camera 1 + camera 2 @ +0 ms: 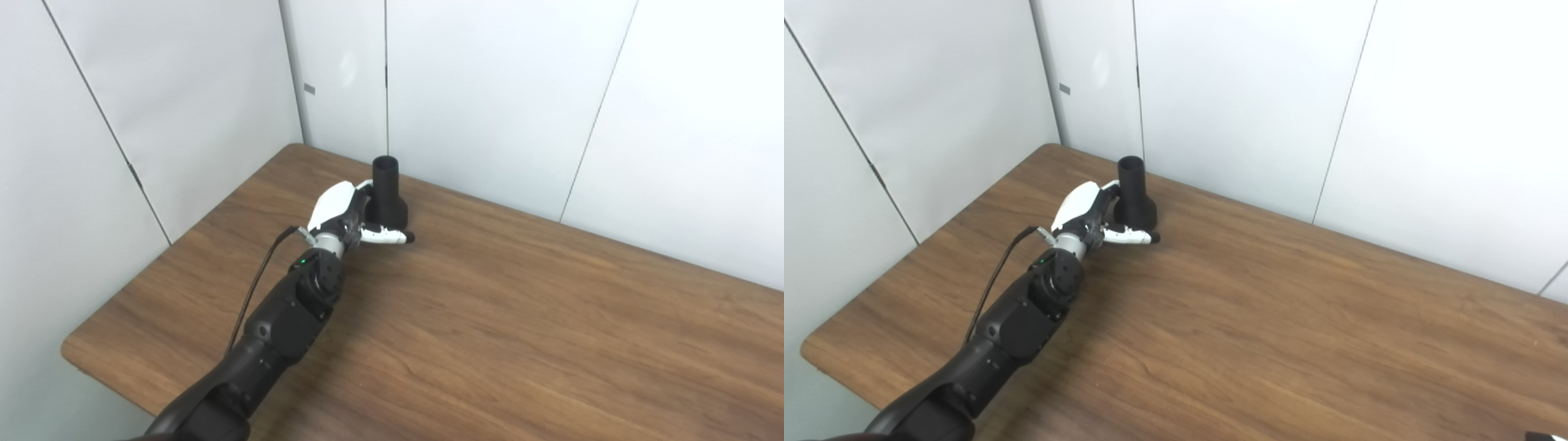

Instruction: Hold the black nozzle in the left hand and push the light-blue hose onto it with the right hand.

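The left hand (343, 214) sits at the far left part of the table (490, 318), its white back turned up and its fingers curled around the far side of the black nozzle (388, 193). The thumb (386, 235) stretches out across the near side of the nozzle's wide base, so the hand brackets the part from two sides. Whether the fingers actually press on it or only lie against it cannot be told from either eye view, since the nozzle hides them; the hand looks mostly open around the base, probably mid-grasp. The hand is still closing, low around the flared base, which leaves the narrow neck free above the hand.

The nozzle stands upright on the tabletop, wide end down and open neck pointing up, close to the wall panels (490, 92) at the back corner. That posture suits the task: a hose end would go over the exposed neck while the base is braced from below and the sides.

The light-blue hose is not visible in either view. The right hand is also out of view, apart from a small white-and-black sliver at the bottom right corner of the right eye view that cannot be identified. The fitting itself appears not yet started.
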You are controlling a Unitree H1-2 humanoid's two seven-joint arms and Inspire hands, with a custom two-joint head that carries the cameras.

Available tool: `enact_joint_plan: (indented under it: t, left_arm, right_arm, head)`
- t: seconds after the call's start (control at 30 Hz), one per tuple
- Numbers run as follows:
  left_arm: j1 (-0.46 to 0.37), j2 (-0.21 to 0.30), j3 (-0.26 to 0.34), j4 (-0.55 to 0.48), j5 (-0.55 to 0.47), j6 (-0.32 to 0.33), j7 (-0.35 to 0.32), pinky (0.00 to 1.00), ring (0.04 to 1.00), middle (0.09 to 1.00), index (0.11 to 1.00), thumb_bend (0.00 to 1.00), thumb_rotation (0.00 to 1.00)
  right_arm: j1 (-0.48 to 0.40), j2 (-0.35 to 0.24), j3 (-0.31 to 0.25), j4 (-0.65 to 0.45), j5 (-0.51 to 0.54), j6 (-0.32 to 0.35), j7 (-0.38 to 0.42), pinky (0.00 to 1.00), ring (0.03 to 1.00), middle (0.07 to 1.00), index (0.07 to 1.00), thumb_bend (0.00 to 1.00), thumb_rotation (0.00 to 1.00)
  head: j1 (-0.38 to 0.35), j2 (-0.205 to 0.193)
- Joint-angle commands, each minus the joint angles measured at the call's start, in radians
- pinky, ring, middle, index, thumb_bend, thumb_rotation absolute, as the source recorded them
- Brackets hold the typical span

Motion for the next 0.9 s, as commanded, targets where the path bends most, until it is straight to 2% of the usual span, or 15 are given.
enact_joint_plan:
  t: [0.0,0.07,0.1,0.17,0.2,0.33,0.5,0.6,0.63,0.67,0.7,0.73,0.8,0.87]
  left_arm:
    - [0.037,-0.045,-0.041,0.016,-0.036,-0.001,-0.082,0.76,0.848,0.852,0.867,1.0,0.25]
    - [0.035,-0.047,-0.042,0.038,-0.039,-0.027,-0.075,0.66,0.785,0.858,0.872,1.0,0.25]
    - [0.034,-0.05,-0.042,0.049,-0.038,-0.041,-0.069,0.62,0.757,0.859,0.872,1.0,0.26]
    - [0.032,-0.056,-0.04,0.064,-0.035,-0.058,-0.058,0.61,0.748,0.85,0.862,1.0,0.25]
    - [0.031,-0.06,-0.036,0.07,-0.039,-0.063,-0.056,0.57,0.711,0.853,0.862,1.0,0.24]
    - [0.026,-0.067,-0.035,0.086,-0.03,-0.071,-0.049,0.48,0.636,0.851,0.862,1.0,0.2]
    - [0.02,-0.066,-0.032,0.134,-0.033,-0.098,-0.039,0.49,0.652,0.835,0.859,1.0,0.2]
    - [0.019,-0.068,-0.03,0.152,-0.037,-0.099,-0.036,0.43,0.588,0.792,0.861,1.0,0.19]
    - [0.019,-0.068,-0.033,0.159,-0.034,-0.1,-0.033,0.5,0.665,0.803,0.859,1.0,0.21]
    - [0.019,-0.07,-0.036,0.162,-0.03,-0.097,-0.029,0.51,0.674,0.79,0.858,1.0,0.21]
    - [0.019,-0.072,-0.038,0.161,-0.029,-0.094,-0.028,0.44,0.588,0.716,0.854,1.0,0.21]
    - [0.02,-0.074,-0.04,0.162,-0.027,-0.092,-0.026,0.34,0.459,0.625,0.857,1.0,0.21]
    - [0.023,-0.077,-0.049,0.149,-0.018,-0.083,-0.025,0.27,0.362,0.545,0.858,1.0,0.2]
    - [0.023,-0.077,-0.059,0.147,-0.012,-0.077,-0.029,0.24,0.345,0.484,0.858,1.0,0.19]
  right_arm:
    - [-0.005,-0.026,-0.016,-0.045,0.013,-0.011,-0.003,0.33,0.507,0.66,0.649,0.44,0.76]
    - [-0.004,-0.025,-0.017,-0.051,0.012,-0.008,-0.002,0.28,0.45,0.657,0.651,0.44,0.77]
    - [-0.004,-0.026,-0.017,-0.049,0.008,-0.013,-0.004,0.28,0.451,0.654,0.651,0.44,0.77]
    - [-0.003,-0.027,-0.018,-0.051,0.006,-0.011,-0.002,0.33,0.499,0.654,0.651,0.44,0.77]
    - [-0.002,-0.027,-0.018,-0.054,0.006,-0.007,-0.001,0.35,0.52,0.658,0.651,0.44,0.77]
    - [0.002,-0.026,-0.02,-0.063,0.018,-0.001,0.006,0.34,0.506,0.66,0.65,0.44,0.76]
    - [0.01,-0.027,-0.024,-0.069,0.021,-0.002,0.008,0.37,0.535,0.658,0.646,0.43,0.73]
    - [0.018,-0.027,-0.024,-0.089,0.025,0.02,0.016,0.38,0.55,0.666,0.647,0.4,0.71]
    - [0.021,-0.027,-0.024,-0.095,0.025,0.027,0.019,0.39,0.558,0.669,0.649,0.4,0.7]
    - [0.024,-0.027,-0.025,-0.101,0.022,0.033,0.019,0.39,0.56,0.67,0.649,0.4,0.7]
    - [0.026,-0.027,-0.026,-0.102,0.022,0.031,0.019,0.38,0.549,0.669,0.648,0.4,0.7]
    - [0.028,-0.027,-0.027,-0.103,0.023,0.027,0.018,0.36,0.531,0.663,0.648,0.4,0.7]
    - [0.032,-0.026,-0.029,-0.107,0.028,0.027,0.021,0.36,0.532,0.661,0.648,0.4,0.7]
    - [0.037,-0.024,-0.029,-0.118,0.029,0.032,0.023,0.36,0.533,0.655,0.646,0.41,0.7]
  head:
    - [-0.004,0.002]
    - [-0.007,0.004]
    - [-0.007,0.004]
    - [-0.008,0.004]
    - [-0.011,0.005]
    - [-0.012,0.008]
    - [-0.018,0.012]
    - [-0.021,0.014]
    - [-0.023,0.016]
    - [-0.024,0.016]
    - [-0.025,0.017]
    - [-0.027,0.018]
    - [-0.03,0.02]
    - [-0.032,0.022]
